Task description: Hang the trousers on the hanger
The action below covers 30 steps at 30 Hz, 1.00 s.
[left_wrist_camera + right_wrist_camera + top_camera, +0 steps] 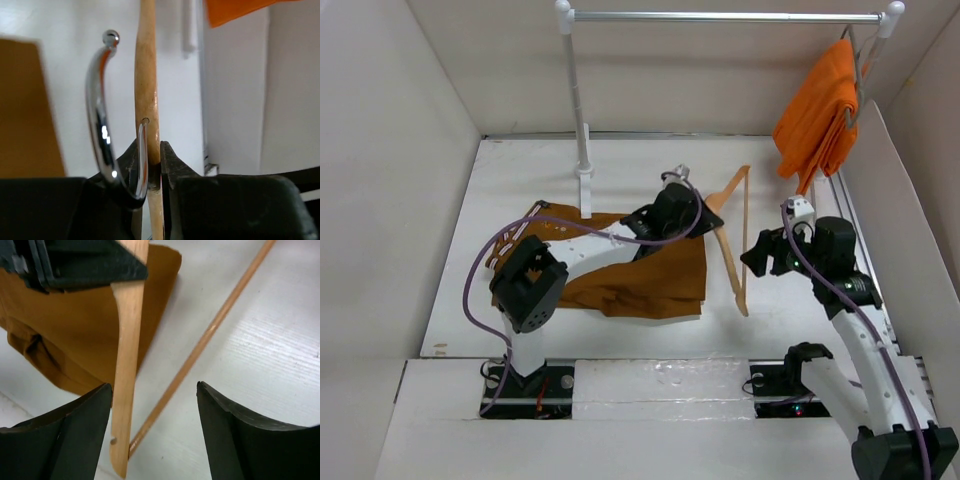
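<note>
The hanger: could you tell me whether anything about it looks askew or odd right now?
Nothing looks damaged. The hanger is held by the left gripper, jaws shut on its wood beside the hook; the right gripper is open just short of one wooden arm. The trousers lie rumpled, not yet hung.

White rail [720,16] at the back: silver bar on top, white knobs at both ends, left post standing on the white surface [620,160] left of centre. Orange garment [820,110] hangs folded from the bar's right end, clear of the surface, close to the right wall. Plain white walls [400,150] on left, back and right. Left wrist view catches a corner of the garment at its top edge.
</note>
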Motion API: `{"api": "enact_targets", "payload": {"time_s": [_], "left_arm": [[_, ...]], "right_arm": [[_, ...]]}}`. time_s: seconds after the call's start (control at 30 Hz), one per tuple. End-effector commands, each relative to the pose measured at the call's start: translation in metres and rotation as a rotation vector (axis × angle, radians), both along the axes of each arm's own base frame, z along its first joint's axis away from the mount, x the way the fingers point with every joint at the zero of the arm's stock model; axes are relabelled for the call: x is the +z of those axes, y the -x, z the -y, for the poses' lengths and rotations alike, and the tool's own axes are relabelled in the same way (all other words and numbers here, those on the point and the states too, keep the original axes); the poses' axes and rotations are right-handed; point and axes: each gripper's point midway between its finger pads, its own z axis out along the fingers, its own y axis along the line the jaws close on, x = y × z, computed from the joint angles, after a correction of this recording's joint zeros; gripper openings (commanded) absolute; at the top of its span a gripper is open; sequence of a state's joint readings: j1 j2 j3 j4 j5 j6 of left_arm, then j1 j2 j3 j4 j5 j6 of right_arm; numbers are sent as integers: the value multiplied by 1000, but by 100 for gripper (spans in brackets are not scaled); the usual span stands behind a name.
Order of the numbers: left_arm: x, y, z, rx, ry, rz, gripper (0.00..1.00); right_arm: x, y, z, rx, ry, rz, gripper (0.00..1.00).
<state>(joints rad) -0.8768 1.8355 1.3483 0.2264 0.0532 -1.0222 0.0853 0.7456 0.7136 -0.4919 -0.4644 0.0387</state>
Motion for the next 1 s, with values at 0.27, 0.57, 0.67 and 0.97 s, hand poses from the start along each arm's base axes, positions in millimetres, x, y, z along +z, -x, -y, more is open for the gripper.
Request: {"api": "enact_targets", "payload": {"time_s": [0.27, 0.57, 0.67, 0.97], "left_arm": [[-19, 37, -28, 138, -31, 10, 0], [-64, 38, -56, 217, -153, -24, 0], [-71, 38, -61, 223, -186, -21, 0], [-90, 41, -66, 211, -246, -35, 0]], "right_arm": [[-2, -12, -28, 172, -35, 13, 0], [-52, -51, -66, 183, -79, -62, 42], [-68, -64, -71, 147, -101, -75, 43], [-108, -85, -98, 130, -138, -152, 47]]}}
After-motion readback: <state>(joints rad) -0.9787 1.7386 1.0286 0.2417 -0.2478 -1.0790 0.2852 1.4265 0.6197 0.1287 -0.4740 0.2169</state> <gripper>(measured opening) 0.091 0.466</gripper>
